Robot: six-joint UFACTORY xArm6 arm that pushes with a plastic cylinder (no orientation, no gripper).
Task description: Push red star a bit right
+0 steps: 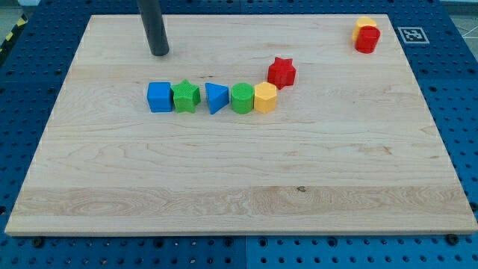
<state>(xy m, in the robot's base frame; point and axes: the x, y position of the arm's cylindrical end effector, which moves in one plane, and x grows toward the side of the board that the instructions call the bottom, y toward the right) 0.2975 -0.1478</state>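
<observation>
Blue pegboard with rows of small holes surrounds the table [239, 187], a pale wooden board with visible grain and a small dark knot near its lower middle. A black-and-white marker tag [413, 34] sits at the view's top right, just off the board.

Eight blocks lie on the wood, all of matte moulded plastic. Two are red: the red star [281, 72], just above and to the right of the row's right end, near the yellow hexagonal block but whether they touch cannot be told; and a red cylinder-like block [367, 40] in the top right corner. Two are yellow: the yellow hexagonal block [265, 98] and a yellow block [365, 25] touching the red one from behind, its shape unclear. Two are green: a green star [185, 96] and a green round block [242, 98]. Two are blue: a blue cube [159, 97] and a blue triangle [216, 98].

Five of them form a row across the middle: cube, green star, triangle, round block, hexagon.

The end effector is a plain dark rod with nothing to open or close; my tip [159, 54] rests on the wood above the blue cube, well apart from the red star, toward the view's left.
</observation>
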